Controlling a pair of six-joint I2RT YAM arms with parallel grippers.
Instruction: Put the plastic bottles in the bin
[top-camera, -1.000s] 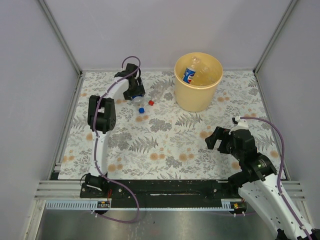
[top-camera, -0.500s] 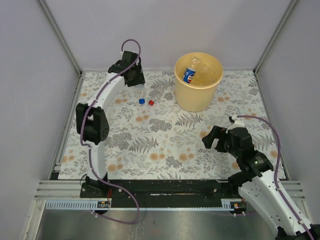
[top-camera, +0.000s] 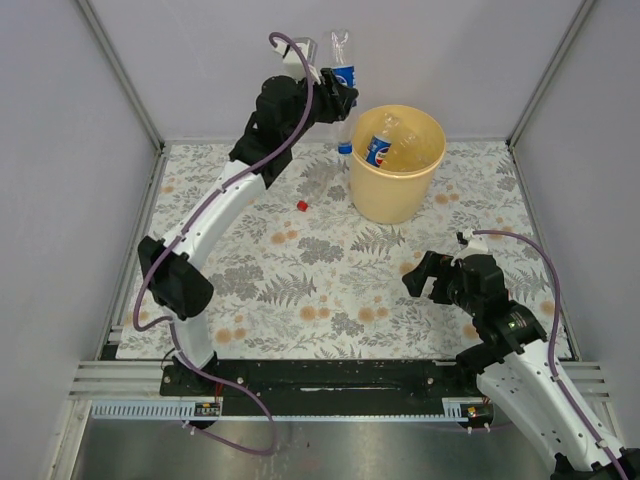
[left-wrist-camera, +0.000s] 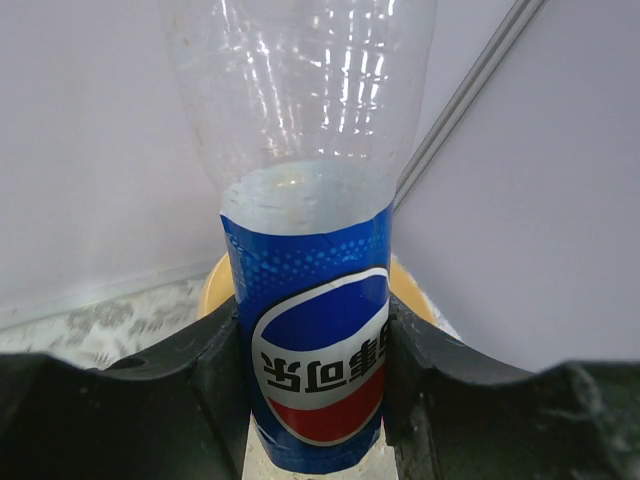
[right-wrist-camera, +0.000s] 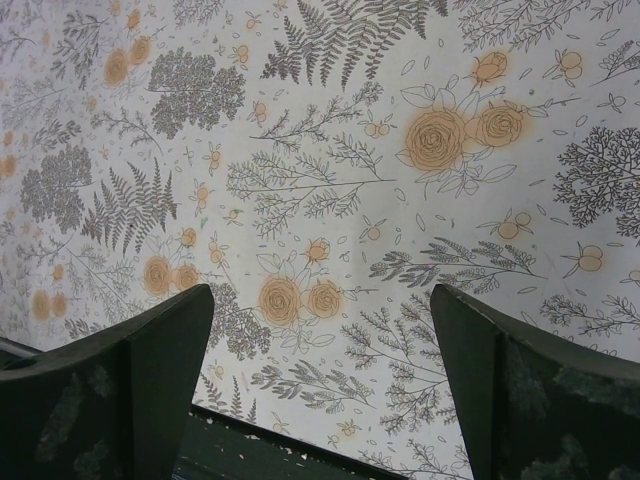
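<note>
My left gripper (top-camera: 338, 97) (left-wrist-camera: 312, 345) is raised high at the back, just left of the bin's rim. It is shut on a clear plastic bottle (top-camera: 342, 72) (left-wrist-camera: 312, 340) with a blue label, its blue cap pointing down. The bin (top-camera: 397, 185) is a pale yellow-orange bucket, and its rim (left-wrist-camera: 212, 290) shows behind the held bottle. Inside the bin lie another blue-labelled bottle (top-camera: 378, 150) and a clear one (top-camera: 402, 135). My right gripper (top-camera: 421, 280) (right-wrist-camera: 320, 300) hovers open over the floral cloth at the right front, with nothing between its fingers.
A loose red cap (top-camera: 301, 206) lies on the floral cloth (top-camera: 300, 290) left of the bin. Grey walls with metal corner posts (top-camera: 120, 75) close in the back and sides. A black rail (top-camera: 320, 375) runs along the near edge.
The left gripper closed on the bottle at the back left, then lifted it up and to the right beside the bin. The right arm has barely shifted.
</note>
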